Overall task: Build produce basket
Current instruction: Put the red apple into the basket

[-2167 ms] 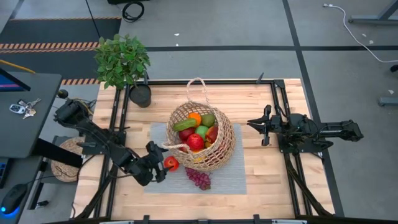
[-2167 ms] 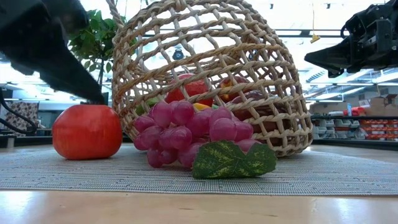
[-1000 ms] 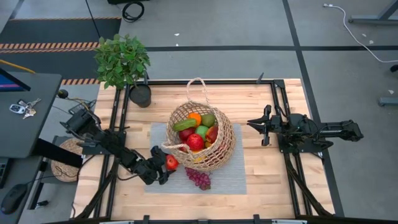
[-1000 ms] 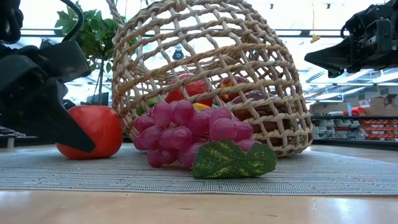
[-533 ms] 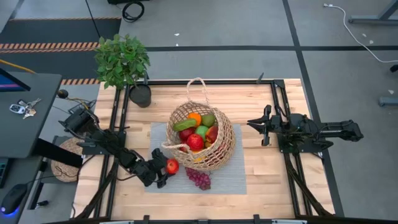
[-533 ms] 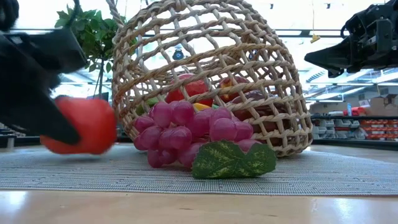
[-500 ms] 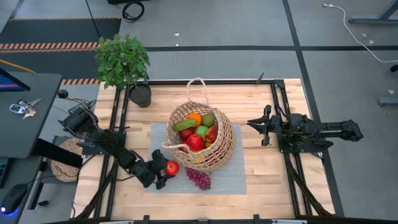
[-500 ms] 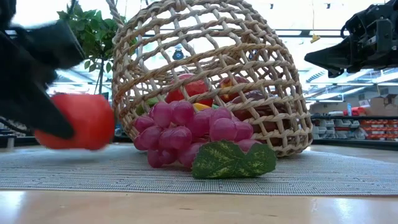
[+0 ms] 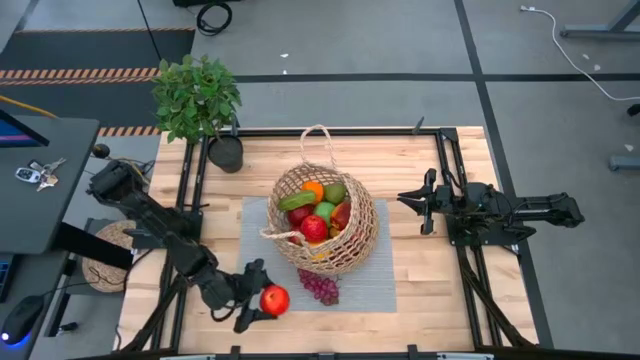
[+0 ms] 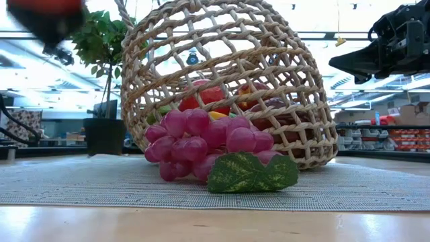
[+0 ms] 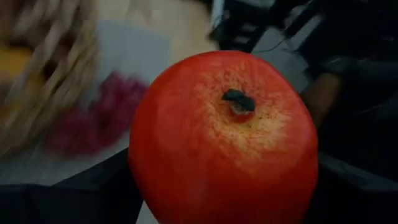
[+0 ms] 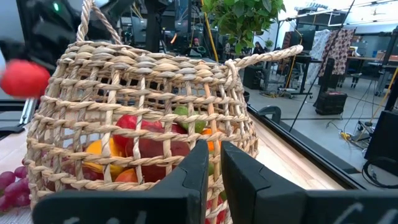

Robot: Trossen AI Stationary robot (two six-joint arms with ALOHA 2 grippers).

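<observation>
High view shows most of the job looks done: the basket (image 9: 325,222) sits on the grey mat (image 9: 385,280) in the middle of the table (image 9: 450,310), tipped so its mouth shows, and it is already loaded with produce – a red apple (image 9: 314,229), an orange (image 9: 314,189), a green pear (image 9: 335,192), what looks like a cucumber (image 9: 295,201) and more tucked underneath. Two pieces are outside it. The purple grapes (image 9: 320,288) lie on the mat just beside the basket's near wall, with a leaf in front of them in the low view, untouched. The other is a second red apple, the held apple (image 9: 274,299), which the left gripper (image 9: 262,301) has clamped between its fingers at the near edge of the mat, lifted off the surface; the left wrist view is filled with it, stem dimple facing the camera. The right gripper (image 9: 422,206) waits off to the basket's right, well apart from it, fingers pressed together and empty. I'd say what remains is to carry this apple over the rim and drop it in, then fetch the grapes; the basket leaning as it does might make a piece roll back out
</observation>
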